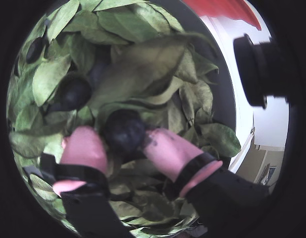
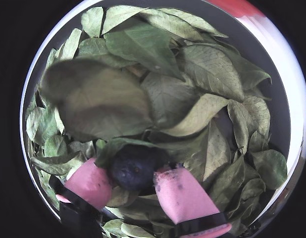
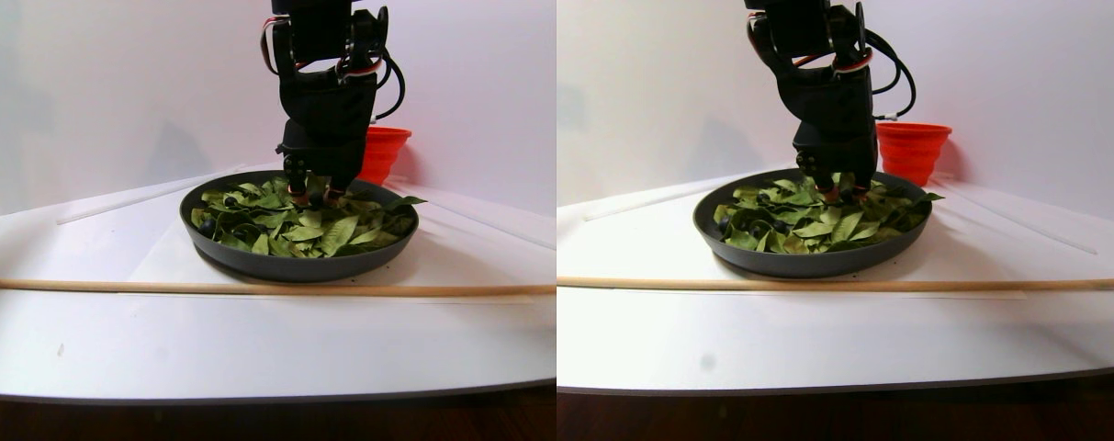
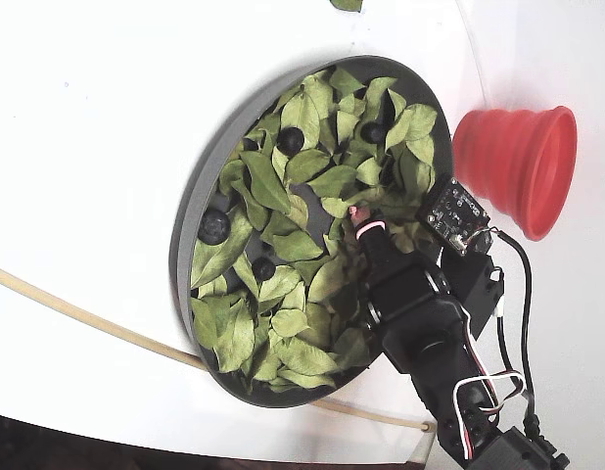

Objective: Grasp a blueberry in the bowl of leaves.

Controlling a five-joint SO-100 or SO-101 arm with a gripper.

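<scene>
A dark blueberry (image 1: 124, 132) sits among the leaves (image 1: 143, 64) near the middle of the bowl (image 4: 200, 186), and in both wrist views the pincer (image 2: 134, 179) has its two pink fingertips (image 2: 180, 196) pressed against the berry's sides, closed down to the berry's width. Other blueberries (image 4: 213, 226) lie apart from it in the foliage. The grey bowl rests on the white table (image 4: 97, 137). A red cup (image 4: 518, 162) stands just beside the bowl's rim, and a thin wooden stick (image 3: 244, 288) lies across the table in front.
</scene>
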